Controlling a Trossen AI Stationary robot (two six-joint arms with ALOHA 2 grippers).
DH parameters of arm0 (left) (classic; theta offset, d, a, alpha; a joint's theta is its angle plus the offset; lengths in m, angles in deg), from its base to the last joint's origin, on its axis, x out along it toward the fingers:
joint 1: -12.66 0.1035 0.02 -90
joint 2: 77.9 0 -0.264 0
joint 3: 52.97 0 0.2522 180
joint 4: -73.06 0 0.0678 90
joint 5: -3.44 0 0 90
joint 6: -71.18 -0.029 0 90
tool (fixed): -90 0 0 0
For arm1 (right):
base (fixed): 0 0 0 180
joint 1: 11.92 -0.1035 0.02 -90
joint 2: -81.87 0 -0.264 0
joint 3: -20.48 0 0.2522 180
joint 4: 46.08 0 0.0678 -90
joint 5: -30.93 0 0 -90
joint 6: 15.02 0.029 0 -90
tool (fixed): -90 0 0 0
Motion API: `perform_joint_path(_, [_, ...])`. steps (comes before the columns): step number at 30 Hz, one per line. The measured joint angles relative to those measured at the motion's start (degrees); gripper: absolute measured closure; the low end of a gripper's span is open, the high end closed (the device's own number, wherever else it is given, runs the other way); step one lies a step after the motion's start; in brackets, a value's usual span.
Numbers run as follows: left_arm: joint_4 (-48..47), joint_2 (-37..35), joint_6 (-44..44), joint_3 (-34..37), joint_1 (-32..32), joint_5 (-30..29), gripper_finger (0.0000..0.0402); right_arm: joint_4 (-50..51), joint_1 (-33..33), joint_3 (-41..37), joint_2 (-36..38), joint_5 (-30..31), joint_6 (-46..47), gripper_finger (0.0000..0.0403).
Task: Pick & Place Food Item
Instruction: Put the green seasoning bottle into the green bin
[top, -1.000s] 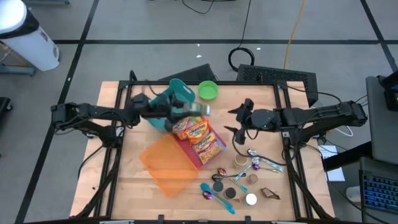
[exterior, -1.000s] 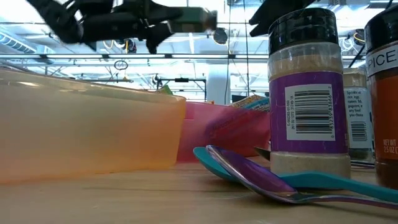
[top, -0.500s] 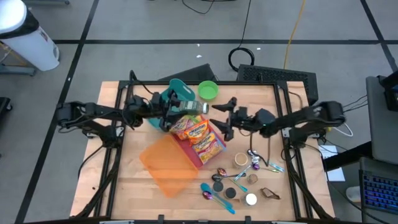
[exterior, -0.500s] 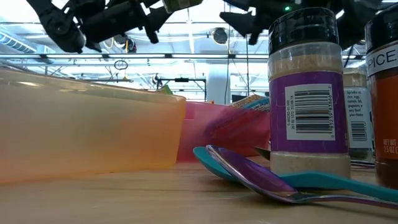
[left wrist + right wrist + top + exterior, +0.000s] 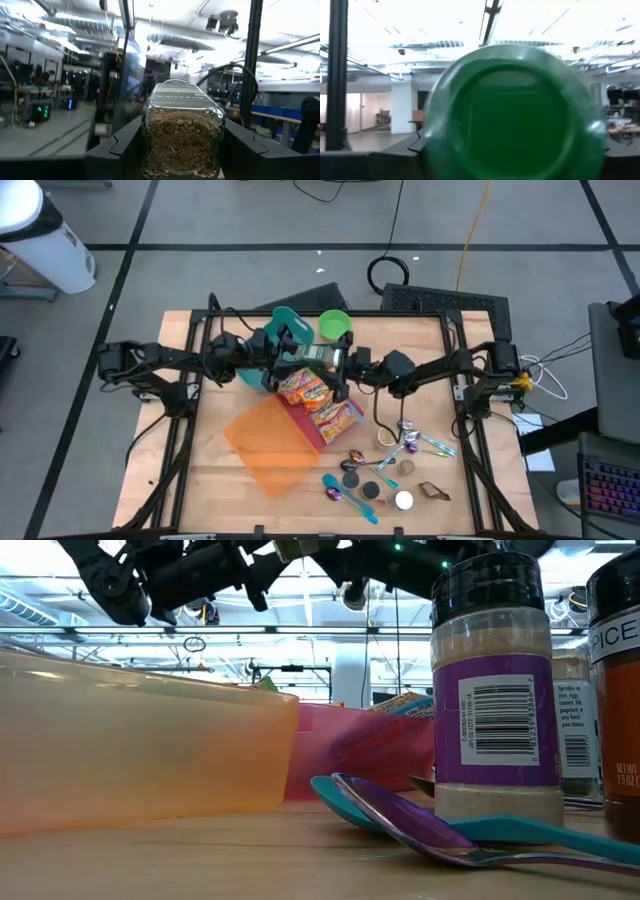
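Spice jar (image 5: 182,132): I have it lying level in the air between the two arms, above the pink tray of snack packets, well clear of the bench (image 5: 200,470).
Left hand (image 5: 292,356): clamped on the jar's body, one finger (image 5: 122,147) to each side of the glass, so the brown seasoning shows between them. I hold it sideways so the capped end points at the other arm.
Right hand (image 5: 345,368): come across the bench to meet the jar, its camera filled by the green cap (image 5: 512,112). The fingers (image 5: 417,142) stand either side of the cap (whether they press on it yet, I cannot tell).
Step in hand: my guess is a hand-over in the air, the right taking the cap end before the left lets go.
Snack packets (image 5: 315,395): lying in the pink tray (image 5: 310,430), directly below the jar, beside the orange lid (image 5: 265,445).
Other jars (image 5: 495,690): standing upright at the bench's near right, among the spoons (image 5: 420,830), untouched.
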State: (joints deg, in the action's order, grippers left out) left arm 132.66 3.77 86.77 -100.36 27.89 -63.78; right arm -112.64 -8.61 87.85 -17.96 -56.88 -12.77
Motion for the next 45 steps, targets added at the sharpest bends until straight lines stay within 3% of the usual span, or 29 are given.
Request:
perform_joint_path(8, [0.3, -0.1, 0.6, 0.0, 0.0, 0.3, 0.0202, -1.2, 0.0, 0.6, -0.1, 0.9, -1.3, 0.0146])
perform_joint_path(13, [0.3, -0.1, 0.5, 0.0, 0.0, 0.1, 0.0202, 1.4, 0.0, 0.6, -0.1, 1.2, -0.6, 0.0213])
perform_joint_path(17, [0.0, -0.1, 0.6, 0.0, 0.0, -0.2, 0.0202, 2.7, 0.0, 0.6, 0.4, 0.1, 0.0, 0.0213])
perform_joint_path(20, [-1.7, -0.2, 1.5, 0.0, 0.0, -0.1, 0.0202, 9.5, 0.2, 0.6, 3.6, -2.1, 0.1, 0.0213])
perform_joint_path(23, [-4.9, -0.3, 4.0, 0.0, -0.1, 0.3, 0.019, 23.7, 0.2, 0.6, 9.6, -2.4, -0.4, 0.0213])
perform_joint_path(28, [-16.1, -0.6, 9.0, -0.9, -0.1, 1.9, 0.0044, 53.6, 0.4, 1.3, 20.6, -4.3, -2.2, 0.0213])
perform_joint_path(30, [-20.9, -0.7, 8.3, -2.7, 0.0, 2.3, 0.0018, 62.3, 0.0, 2.4, 23.8, -2.2, -1.8, 0.0213])
perform_joint_path(36, [-41.2, -0.7, 1.0, -11.4, -1.4, 2.2, 0.0066, 78.6, -1.6, 4.0, 26.9, 0.3, 0.4, 0.0213])
perform_joint_path(40, [-53.6, -0.7, -5.1, -18.2, -3.8, 1.4, 0.0091, 81.6, -2.0, 4.2, 26.3, 0.5, 1.4, 0.0213])
perform_joint_path(45, [-68.4, 1.0, -13.1, -24.4, -7.5, -4.9, 0.0101, 81.2, -2.0, 4.2, 24.9, 0.6, 1.4, 0.0213])
